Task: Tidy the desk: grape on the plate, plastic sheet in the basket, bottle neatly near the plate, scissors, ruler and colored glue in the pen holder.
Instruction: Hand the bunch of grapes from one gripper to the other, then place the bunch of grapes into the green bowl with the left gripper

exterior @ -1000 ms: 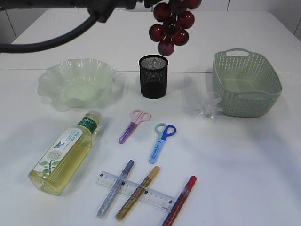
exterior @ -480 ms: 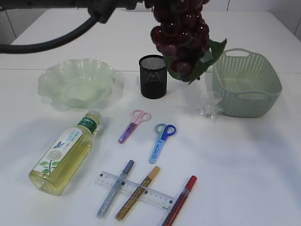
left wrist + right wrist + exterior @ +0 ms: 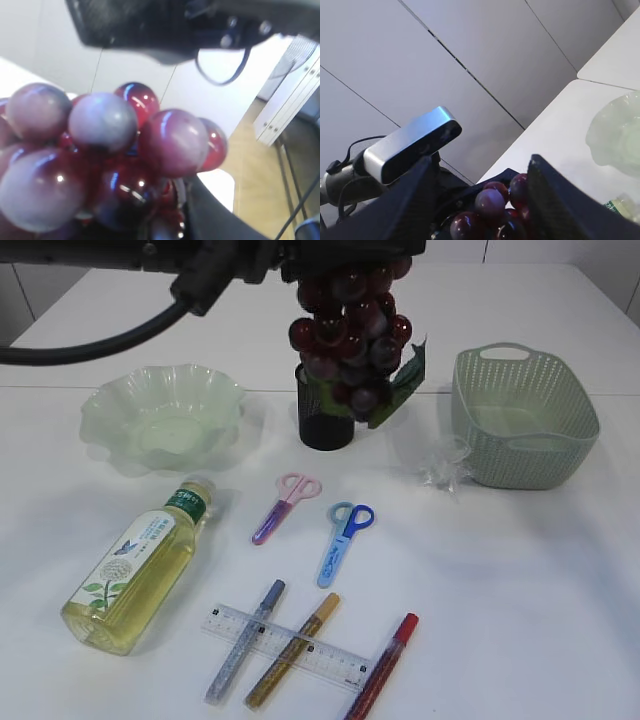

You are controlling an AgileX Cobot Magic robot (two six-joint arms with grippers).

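A bunch of dark red grape with a green leaf hangs in the air in front of the black mesh pen holder. It hangs from my left gripper, which is shut on its top. My right gripper stands open, its fingers wide on either side of the grape. The green plate is at the left. The bottle lies on its side. Pink scissors, blue scissors, the clear ruler and three glue pens lie in front. The plastic sheet is crumpled beside the basket.
The left arm's black cable crosses the upper left of the exterior view. The basket stands at the right rear, and the pen holder between it and the plate. The glue pens lie across the ruler near the front edge.
The grape bunch has come down and shifted left, now hanging in front of the pen holder with its leaf showing. The right gripper's fingers have spread apart.
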